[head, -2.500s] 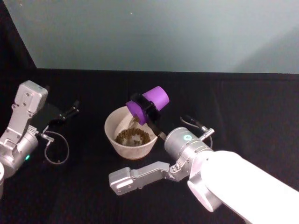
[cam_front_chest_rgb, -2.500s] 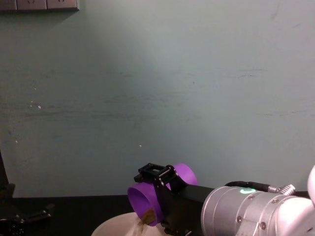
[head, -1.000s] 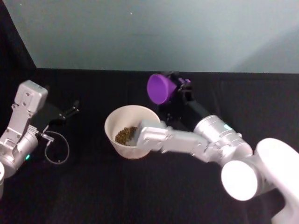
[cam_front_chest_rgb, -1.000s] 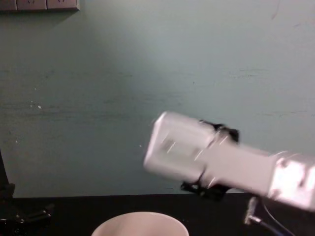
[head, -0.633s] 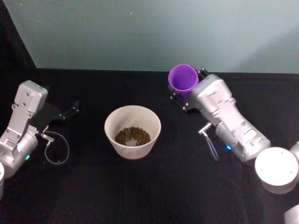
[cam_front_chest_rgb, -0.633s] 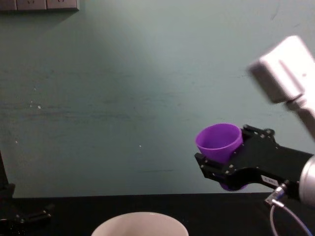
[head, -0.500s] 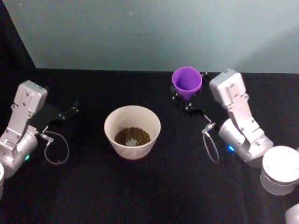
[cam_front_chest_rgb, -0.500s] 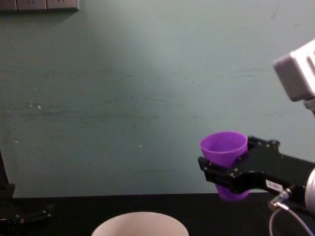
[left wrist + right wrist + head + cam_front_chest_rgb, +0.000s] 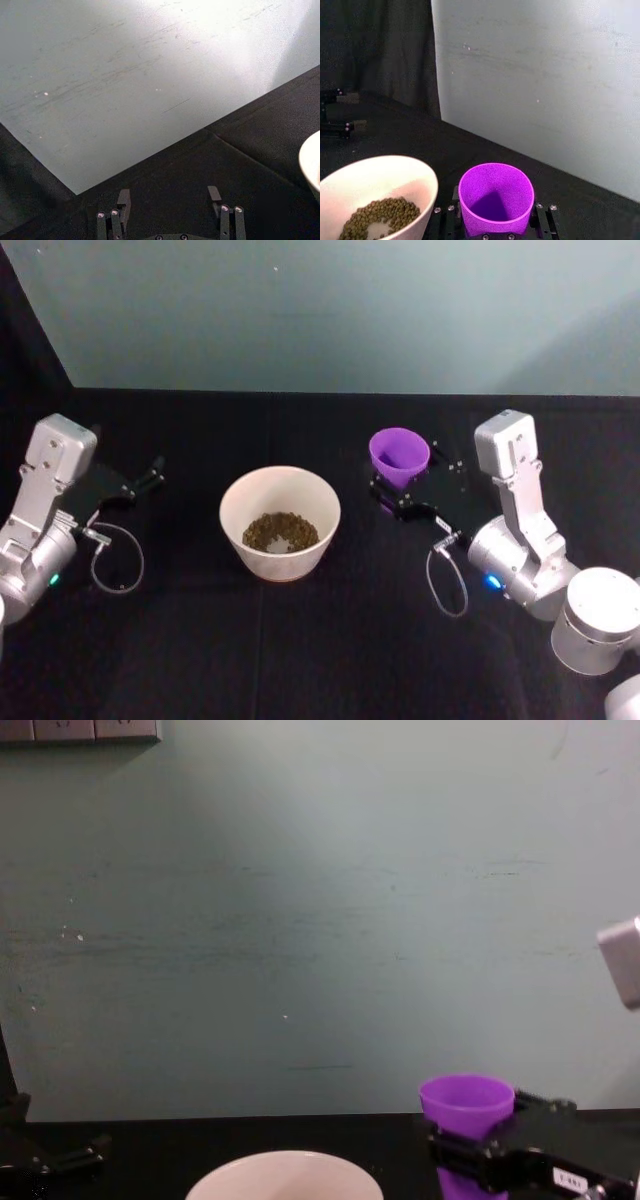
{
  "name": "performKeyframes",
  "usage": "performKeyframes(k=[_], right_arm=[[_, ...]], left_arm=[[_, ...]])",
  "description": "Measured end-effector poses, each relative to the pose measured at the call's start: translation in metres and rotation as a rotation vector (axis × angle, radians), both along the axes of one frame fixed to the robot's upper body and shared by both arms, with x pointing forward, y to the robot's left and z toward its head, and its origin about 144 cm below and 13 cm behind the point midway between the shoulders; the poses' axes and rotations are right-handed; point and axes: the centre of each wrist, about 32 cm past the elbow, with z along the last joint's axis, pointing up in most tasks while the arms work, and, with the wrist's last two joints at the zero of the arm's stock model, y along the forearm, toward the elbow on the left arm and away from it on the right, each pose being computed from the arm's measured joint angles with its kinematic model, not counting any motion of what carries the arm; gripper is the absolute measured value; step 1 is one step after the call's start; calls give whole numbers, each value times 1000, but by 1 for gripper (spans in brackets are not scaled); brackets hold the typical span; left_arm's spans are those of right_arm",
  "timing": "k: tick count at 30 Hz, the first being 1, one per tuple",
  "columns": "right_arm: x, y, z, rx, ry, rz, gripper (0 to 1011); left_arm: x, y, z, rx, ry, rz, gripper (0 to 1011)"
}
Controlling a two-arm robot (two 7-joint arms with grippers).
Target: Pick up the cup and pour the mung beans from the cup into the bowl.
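**Set the empty cup down square, then let go**

Nearest the robot, the bowl [image 9: 280, 521] sits mid-counter with the beans [image 9: 281, 531] heaped in its bottom; the wrist view shows the same pile against its pale inner wall. So the pour looks done, and the step in hand is, as I judge it, parking the cup.

Just to the bowl's right and a little farther back, the right tool [image 9: 402, 496] grips the cup [image 9: 400, 456] low on its wall, one black jaw on each side. The cup stands upright, mouth up, and its inside [image 9: 492, 200] looks bare of beans. It is apart from the bowl, not touching it. Whether its base already rests on the counter [image 9: 320, 640] I cannot tell; no view shows the foot clearly.

To finish well: keep the cup vertical, lower until the base seats flat, open the jaws evenly so neither side drags the light plastic over, and back away rightward, clear of the bowl's rim.

Far left, the left tool [image 9: 170, 212] is parked over bare counter, jaws spread wide, holding nothing.
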Motion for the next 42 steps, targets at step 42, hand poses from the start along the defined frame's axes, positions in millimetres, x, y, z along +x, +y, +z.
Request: performKeyframes(k=[42], right_arm=[[-4,-10,-41,66,49,25,739]], left_arm=[[0,0,0,0,0,0,1000]])
